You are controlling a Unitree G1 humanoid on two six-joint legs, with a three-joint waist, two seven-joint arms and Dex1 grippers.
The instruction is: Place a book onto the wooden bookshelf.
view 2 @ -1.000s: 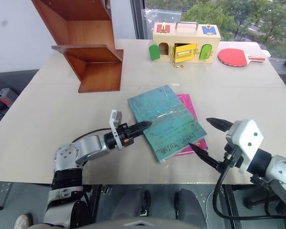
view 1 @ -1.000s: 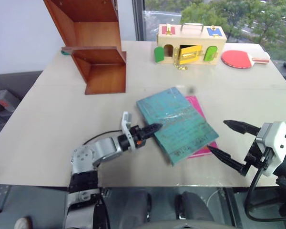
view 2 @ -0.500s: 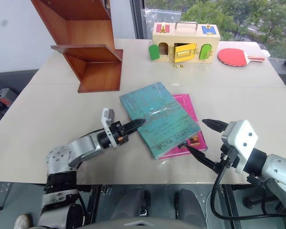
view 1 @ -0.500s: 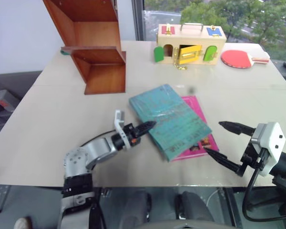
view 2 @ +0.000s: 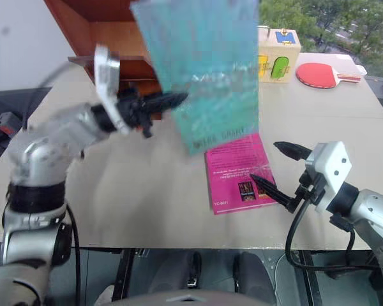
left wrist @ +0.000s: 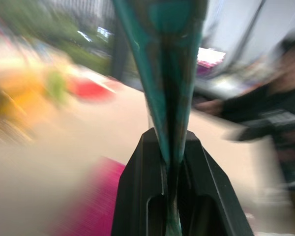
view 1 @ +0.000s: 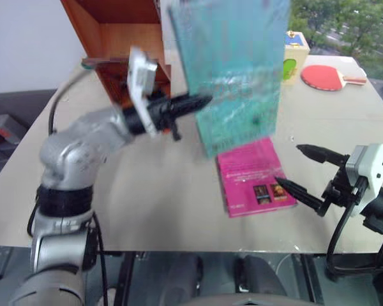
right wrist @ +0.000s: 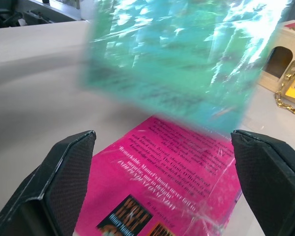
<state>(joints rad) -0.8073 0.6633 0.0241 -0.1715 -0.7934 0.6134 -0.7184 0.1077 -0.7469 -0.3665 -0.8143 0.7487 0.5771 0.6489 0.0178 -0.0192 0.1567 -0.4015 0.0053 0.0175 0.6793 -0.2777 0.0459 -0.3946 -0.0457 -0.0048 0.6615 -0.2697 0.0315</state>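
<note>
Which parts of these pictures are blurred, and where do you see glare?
Left eye view: the book and left pincer are smeared by motion, while the pink book on the table is sharp. Left wrist view: the background is blurred; the fingers clamping the book's edge are clear. Right wrist view: the book shows blur and white glare on its glossy cover, above the sharp open right pincer.

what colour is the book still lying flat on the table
Magenta-pink book, with small pictures near one edge; clearest in the right eye view.
</note>
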